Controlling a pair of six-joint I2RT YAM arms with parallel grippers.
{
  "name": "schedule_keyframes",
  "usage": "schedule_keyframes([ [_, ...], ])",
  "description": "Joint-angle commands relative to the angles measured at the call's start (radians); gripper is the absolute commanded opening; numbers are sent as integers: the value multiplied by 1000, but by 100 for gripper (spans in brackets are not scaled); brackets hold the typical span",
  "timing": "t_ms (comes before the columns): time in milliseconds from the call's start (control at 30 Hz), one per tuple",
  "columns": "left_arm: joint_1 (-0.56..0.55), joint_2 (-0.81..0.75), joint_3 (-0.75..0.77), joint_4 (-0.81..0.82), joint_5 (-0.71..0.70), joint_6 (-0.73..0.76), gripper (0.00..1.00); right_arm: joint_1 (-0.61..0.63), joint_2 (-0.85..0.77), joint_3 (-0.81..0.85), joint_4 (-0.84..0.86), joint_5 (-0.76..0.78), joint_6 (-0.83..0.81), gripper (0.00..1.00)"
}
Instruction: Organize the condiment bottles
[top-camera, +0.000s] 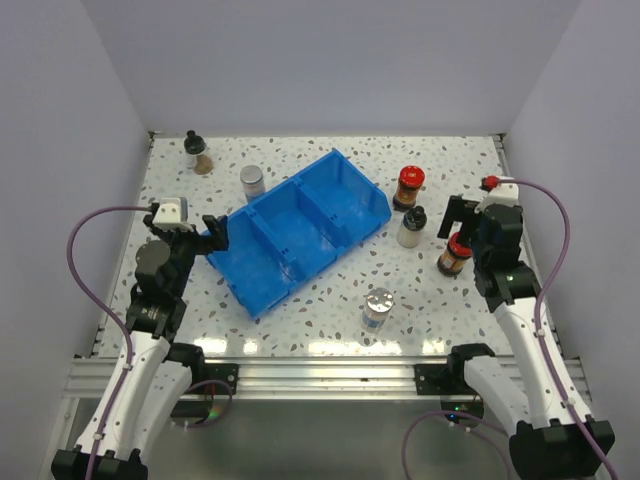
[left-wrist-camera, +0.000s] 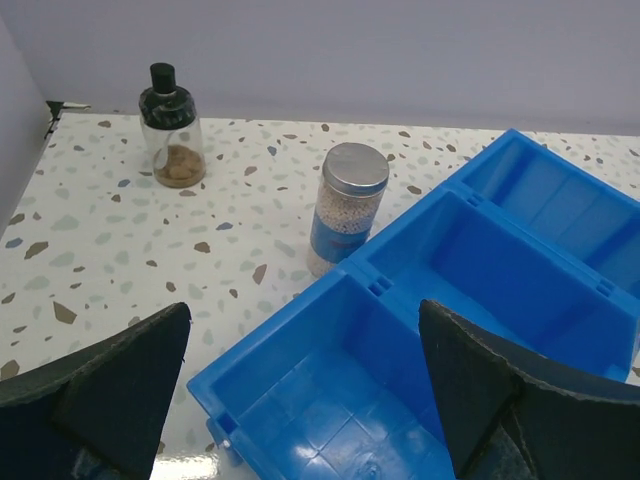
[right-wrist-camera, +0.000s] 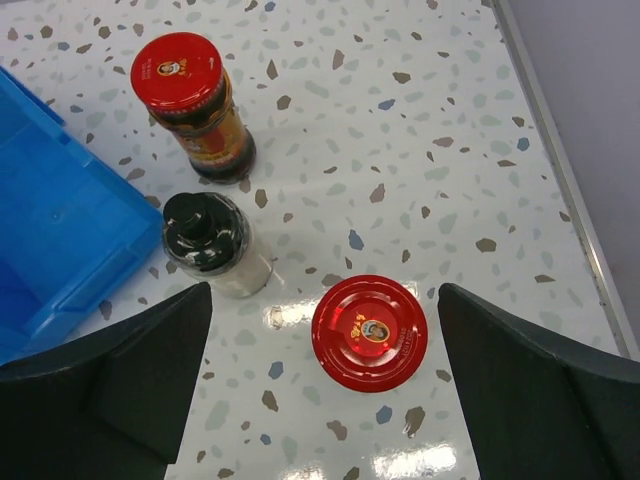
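Near the right edge of the bench, the right pincer (right-wrist-camera: 325, 300) hung spread above a red-capped condiment bottle (right-wrist-camera: 369, 332), which stood upright and ungripped. The left pincer (left-wrist-camera: 302, 310), likewise spread, hovered over the blue bin (left-wrist-camera: 500, 260), which held no bottle. Judged step: approach for a first pick. The next move required descending, straddling the bottle evenly, then closing.

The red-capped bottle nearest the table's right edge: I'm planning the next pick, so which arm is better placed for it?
Right. The right gripper hangs open almost directly above that red-capped bottle. The left gripper, also open, is over the blue bin, far off to the left.
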Motion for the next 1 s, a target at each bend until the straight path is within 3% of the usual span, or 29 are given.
schedule_keyframes([
  [0, 7, -4, 19, 60, 84, 2, 100, -5, -49, -33, 88, -24, -75, 99],
  [33, 7, 5, 24, 63, 100, -1, 100, -4, -61, -53, 101, -66, -113, 99],
  [167, 7, 68, 106, 51, 160, -61, 100, -5, -133, -153, 136, -478, -371, 99],
  [233, 7, 123, 158, 31, 183, -104, 100, -5, -130, -156, 96, -545, -442, 99],
  [367, 7, 263, 372, -15, 212, -159, 100, -5, -103, -121, 23, -579, -518, 99],
  [533, 7, 576, 655, -231, 244, -216, 100, -5, -37, -45, -83, -552, -555, 99],
  [667, 4, 812, 934, -423, 168, -236, 100, -5, -15, -25, -113, -562, -558, 99],
  [800, -16, 1016, 1085, -557, 67, -222, 100, -4, -24, -27, -110, -568, -558, 98],
  [967, -58, 1122, 1185, -598, -4, -190, 100, 1, -32, -29, -103, -562, -557, 99],
])
